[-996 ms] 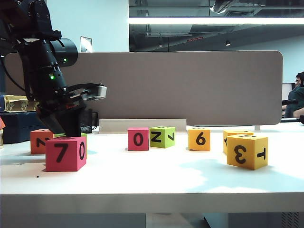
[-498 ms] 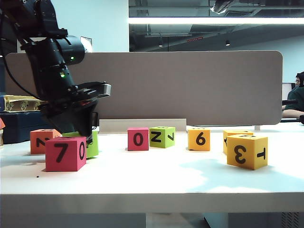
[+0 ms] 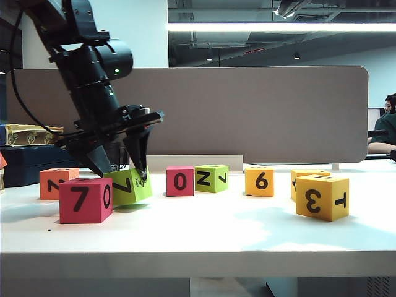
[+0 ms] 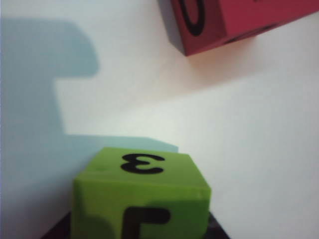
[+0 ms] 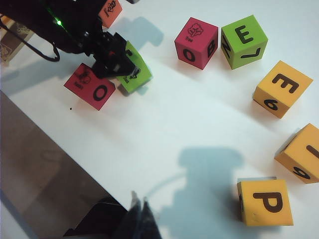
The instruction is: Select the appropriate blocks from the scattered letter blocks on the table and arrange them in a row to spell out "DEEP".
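Note:
My left gripper point(image 3: 124, 174) is shut on a lime-green block point(image 3: 129, 187) showing a "7", and holds it tilted just right of the big red "7"/"0" block point(image 3: 85, 199). In the left wrist view that green block point(image 4: 142, 191) fills the space between the dark jaws and shows a "3" on its upper face. Further right on the table point(image 3: 204, 232) stand a lime-green "E" block point(image 5: 244, 40), a yellow-orange "E"/"6" block point(image 5: 283, 88) and a yellow-orange "P" block point(image 5: 264, 201). My right gripper point(image 5: 139, 219) hangs shut and empty above the table's front edge.
An orange block point(image 3: 54, 182) sits at the far left. A small red "0" block point(image 3: 180, 180) stands next to the green "Z" face point(image 3: 211, 178). A yellow-orange "9" block point(image 5: 301, 154) lies between the "E"/"6" and "P" blocks. A grey partition point(image 3: 247, 111) backs the table.
My left gripper swung to the right with the green block, bringing it out from behind the big red block, and its wrist rolled so the block now tilts. The right arm kept still.

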